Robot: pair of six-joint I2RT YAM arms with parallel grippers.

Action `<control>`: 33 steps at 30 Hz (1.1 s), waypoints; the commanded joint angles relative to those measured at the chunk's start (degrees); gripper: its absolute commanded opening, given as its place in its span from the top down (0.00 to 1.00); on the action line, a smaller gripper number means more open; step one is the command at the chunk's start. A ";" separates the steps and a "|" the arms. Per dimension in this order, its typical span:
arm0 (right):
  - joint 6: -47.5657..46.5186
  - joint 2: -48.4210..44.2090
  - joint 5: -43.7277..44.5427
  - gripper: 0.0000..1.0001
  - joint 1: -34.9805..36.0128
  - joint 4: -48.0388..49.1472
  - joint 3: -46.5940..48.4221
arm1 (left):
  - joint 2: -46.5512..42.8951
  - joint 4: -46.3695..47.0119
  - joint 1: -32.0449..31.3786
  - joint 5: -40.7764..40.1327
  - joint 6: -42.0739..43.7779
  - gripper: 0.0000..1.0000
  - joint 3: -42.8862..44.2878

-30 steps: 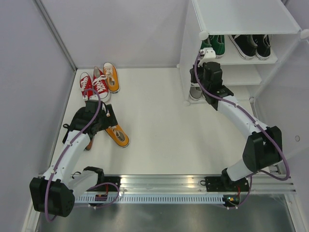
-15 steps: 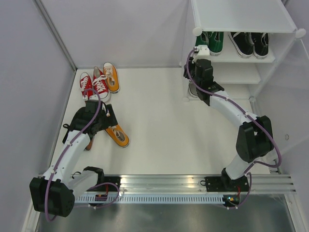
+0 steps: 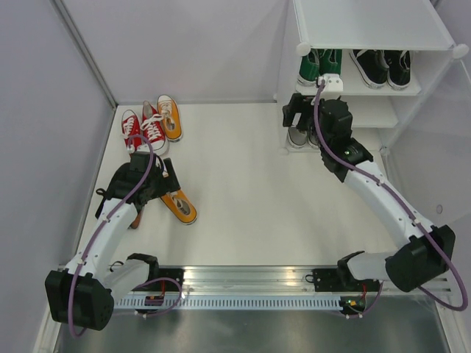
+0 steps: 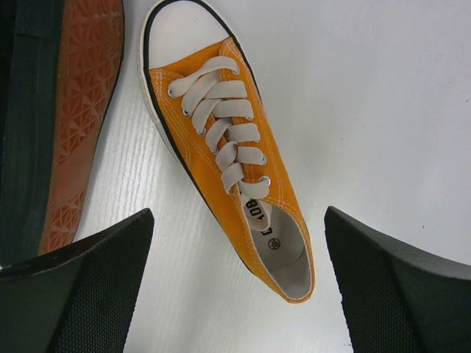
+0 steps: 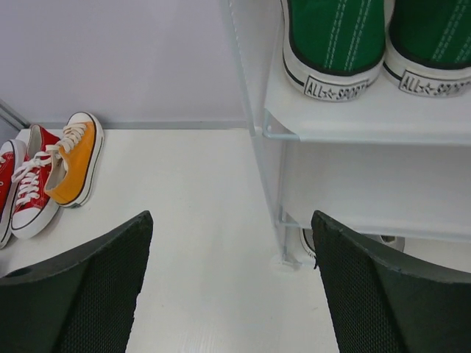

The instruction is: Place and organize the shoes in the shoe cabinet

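My left pincer (image 4: 237, 288) stands fully open and empty above one orange sneaker (image 4: 228, 154), which lies on the surface (image 4: 383, 88) at frame centre. My right pincer (image 5: 232, 287) is wide open and empty, facing the shoe cabinet (image 5: 368, 121). Green sneakers (image 5: 335, 44) occupy its shelf, upper right.

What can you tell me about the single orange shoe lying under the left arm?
The orange sneaker is a low-top, canvas by the look, with a white toe cap, pale laces, a dark-edged sole and pale lining. It stands upright on the white table. The open left claw hangs above it, a finger either side, not touching. A dark shoe with a reddish sole lies close beside it, apart.
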 commanded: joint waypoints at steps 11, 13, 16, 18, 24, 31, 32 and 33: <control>5.27 -24.18 -2.22 0.04 -0.04 -12.67 -21.17 | -5.69 -3.66 0.31 0.36 -7.34 0.01 -3.14; 5.35 -25.95 -4.15 0.04 -0.04 -12.50 -24.16 | -6.14 -3.75 0.31 -0.08 -9.97 0.02 -4.37; 5.36 -28.42 -7.22 0.04 -0.04 -12.24 -26.98 | -6.58 -3.66 0.31 -1.22 -13.66 0.05 -6.66; 5.53 -29.91 -9.43 0.05 -0.04 -11.45 -28.90 | -6.84 -3.49 0.31 -1.49 -15.16 0.07 -7.98; 6.41 -33.52 -11.72 0.05 -0.13 -9.60 -32.95 | -5.00 -1.56 0.22 2.02 -17.01 0.15 -10.61; 6.23 -35.54 -11.81 0.06 -0.04 -9.34 -34.01 | 0.34 5.29 -0.30 5.72 -18.60 0.34 -15.18; 6.23 -35.80 -13.20 0.06 0.05 -9.07 -34.19 | 1.23 6.09 -0.48 5.89 -18.60 0.36 -15.54; 6.23 -35.72 -13.48 0.06 -0.04 -9.07 -34.19 | 2.29 7.49 -0.66 6.15 -18.60 0.39 -15.45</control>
